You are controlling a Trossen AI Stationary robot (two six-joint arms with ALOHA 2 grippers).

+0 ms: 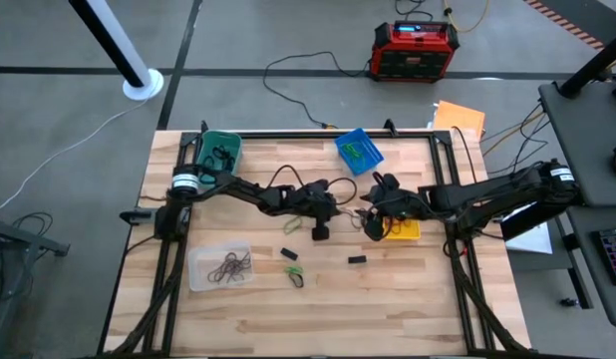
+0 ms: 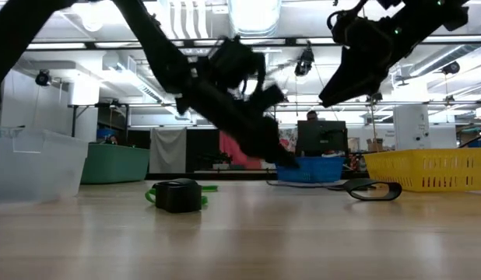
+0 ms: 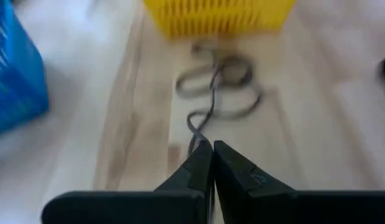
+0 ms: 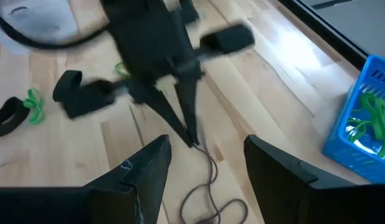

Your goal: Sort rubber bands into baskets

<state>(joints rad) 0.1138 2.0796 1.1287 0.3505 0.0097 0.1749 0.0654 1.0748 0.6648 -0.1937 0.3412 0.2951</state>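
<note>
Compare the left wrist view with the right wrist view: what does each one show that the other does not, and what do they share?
Only the left wrist view shows the yellow basket beyond the dark rubber band, and the left gripper from behind, shut on the near end of that band.

Only the right wrist view shows the open right gripper, green rubber bands inside the blue basket, a green band on the table, and the left gripper from the front.

Both show the same dark rubber band on the wooden table, pinched by the left gripper, and the blue basket.
</note>
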